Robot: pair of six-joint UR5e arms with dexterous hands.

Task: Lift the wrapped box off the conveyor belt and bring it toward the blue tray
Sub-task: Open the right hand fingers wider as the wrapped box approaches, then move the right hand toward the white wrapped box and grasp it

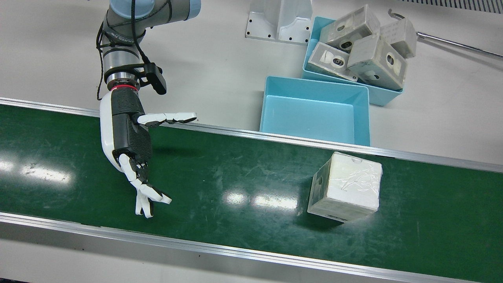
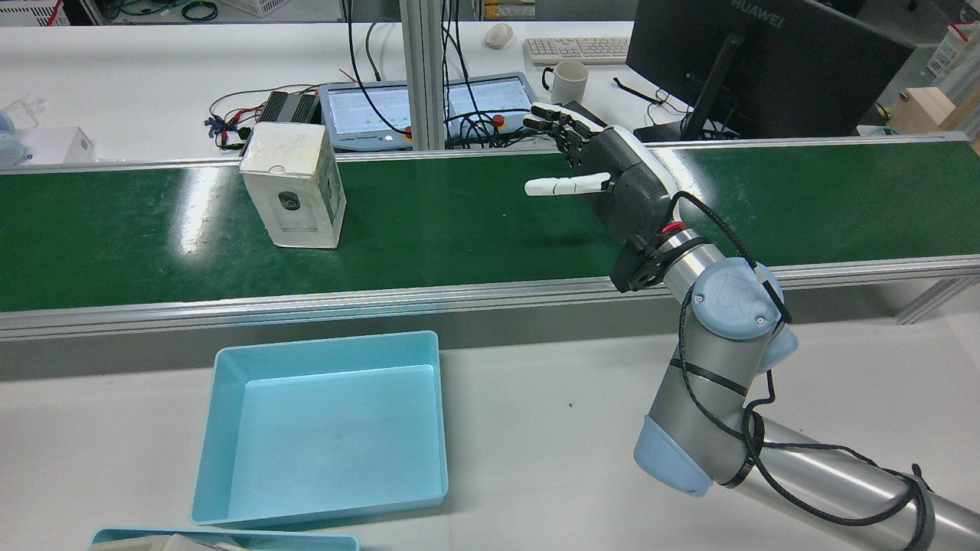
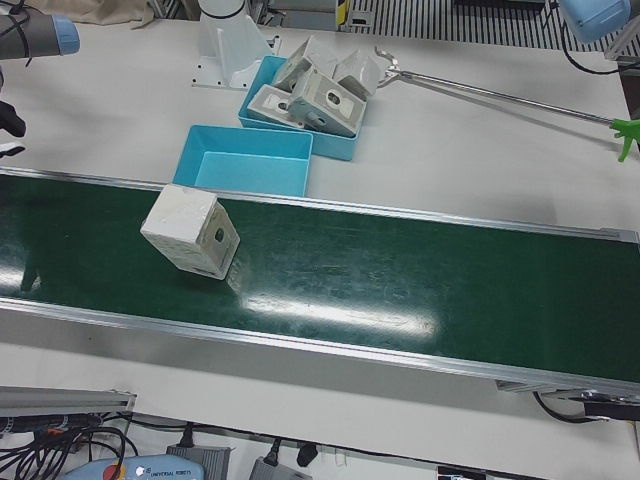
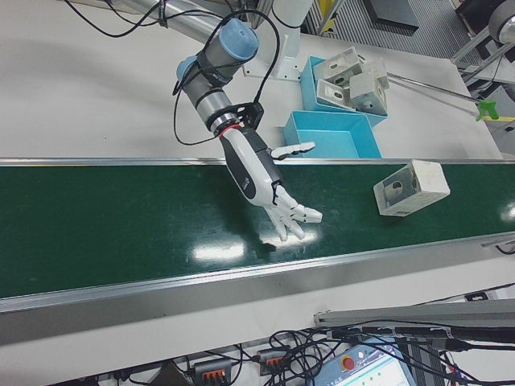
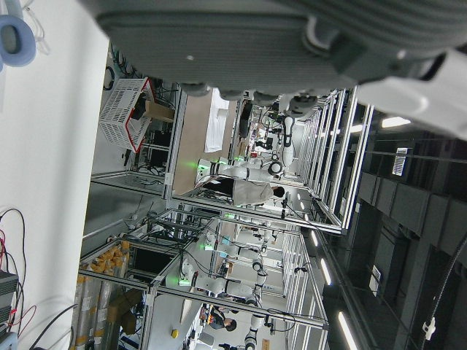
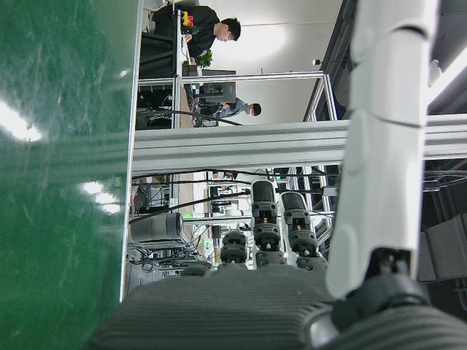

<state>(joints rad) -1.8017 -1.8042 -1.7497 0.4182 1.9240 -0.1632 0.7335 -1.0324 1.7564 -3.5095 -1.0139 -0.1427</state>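
Belt: 1 wrapped box | blue trays: 2 | right hand: spread, empty

Right hand fingers apart, nothing held; green conveyor belt alongside; people beyond.

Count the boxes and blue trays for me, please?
Box on the belt: 1
Boxes piled in the far tray: 4 that I can make out
Blue trays: 2, one empty, one full
Total: 7
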